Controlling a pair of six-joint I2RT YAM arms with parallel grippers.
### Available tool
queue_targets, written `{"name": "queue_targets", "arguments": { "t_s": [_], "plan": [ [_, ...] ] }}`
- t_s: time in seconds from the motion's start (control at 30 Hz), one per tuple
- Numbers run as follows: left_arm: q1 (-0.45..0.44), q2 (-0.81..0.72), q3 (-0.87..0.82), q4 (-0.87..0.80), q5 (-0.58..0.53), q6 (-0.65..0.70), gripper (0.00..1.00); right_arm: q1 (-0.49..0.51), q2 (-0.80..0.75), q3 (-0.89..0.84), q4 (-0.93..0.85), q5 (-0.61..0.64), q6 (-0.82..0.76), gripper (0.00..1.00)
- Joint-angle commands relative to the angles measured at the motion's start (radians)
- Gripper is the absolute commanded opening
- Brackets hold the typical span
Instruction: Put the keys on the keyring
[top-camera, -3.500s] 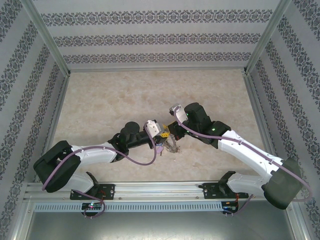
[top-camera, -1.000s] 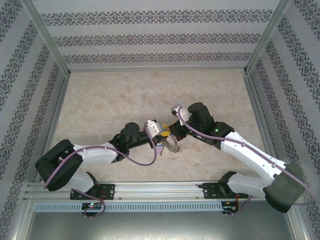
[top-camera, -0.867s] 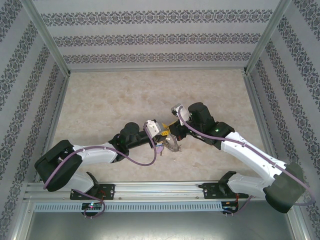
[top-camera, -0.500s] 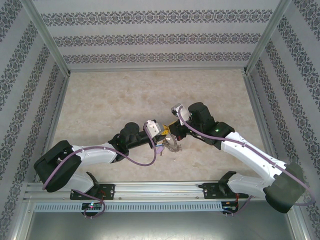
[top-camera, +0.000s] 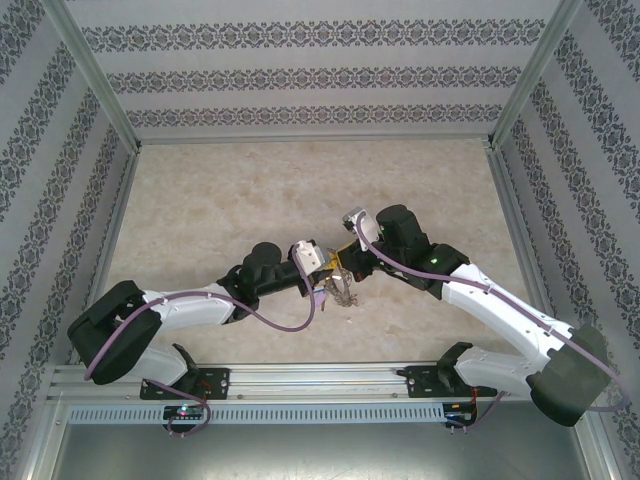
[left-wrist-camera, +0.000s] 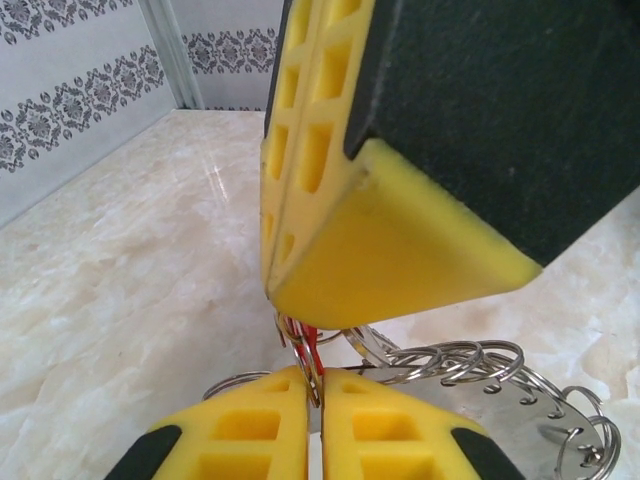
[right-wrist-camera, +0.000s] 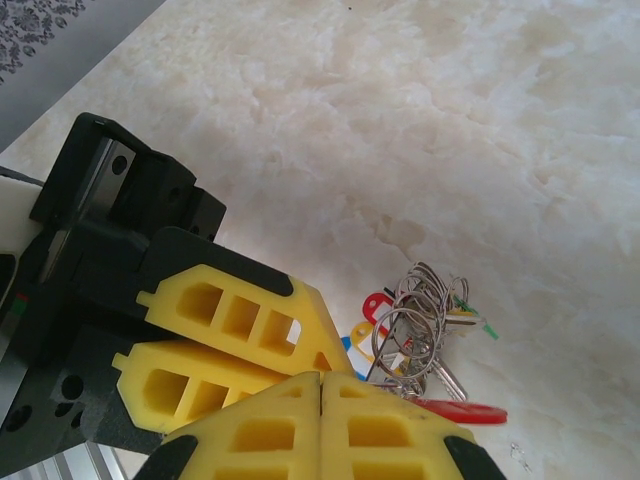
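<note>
Keyring (left-wrist-camera: 452, 356), lower right of left wrist view: likely light, stiff, slippery wire; best pinched on bare ring. Left gripper (left-wrist-camera: 314, 392) is clamped on a wire loop by a red tag (left-wrist-camera: 306, 350). Right gripper (right-wrist-camera: 320, 382) has its fingers together.

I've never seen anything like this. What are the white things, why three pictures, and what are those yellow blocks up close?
The white things are two robot arms, the left arm and the right arm, bolted at the table's near edge. The wide picture comes from a fixed camera above and behind them. The other two come from a camera on each wrist, so the yellow blocks are gripper fingers. Above the marble-patterned table hangs a keyring: wire loops with keys and coloured tags. The left gripper is shut on one of its loops, by a red tag. The right gripper, also shut, meets it tip to tip.
</note>
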Motion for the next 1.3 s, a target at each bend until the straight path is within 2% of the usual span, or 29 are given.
{"name": "queue_targets", "arguments": {
  "t_s": [0.0, 0.13, 0.4, 0.77, 0.93, 1.27],
  "plan": [
    [-0.008, -0.029, 0.029, -0.039, -0.001, 0.025, 0.07, -0.006, 0.004, 0.019, 0.002, -0.04, -0.008, 0.0],
    [-0.007, -0.037, 0.034, -0.045, 0.015, 0.025, 0.0, -0.01, 0.0, 0.013, -0.01, -0.019, -0.021, 0.0],
    [-0.008, -0.013, -0.004, 0.007, 0.015, 0.026, 0.0, -0.077, 0.007, -0.015, -0.013, -0.017, 0.027, 0.0],
    [-0.008, 0.036, -0.029, 0.087, -0.001, -0.009, 0.0, -0.075, 0.034, -0.019, -0.002, -0.119, 0.026, 0.0],
    [-0.008, 0.038, -0.021, 0.081, 0.003, -0.014, 0.13, -0.064, 0.037, -0.014, 0.005, -0.157, 0.018, 0.0],
    [-0.008, 0.024, 0.0, 0.051, 0.009, -0.003, 0.15, -0.049, 0.052, 0.001, -0.011, -0.187, 0.0, 0.0]
  ]
}}
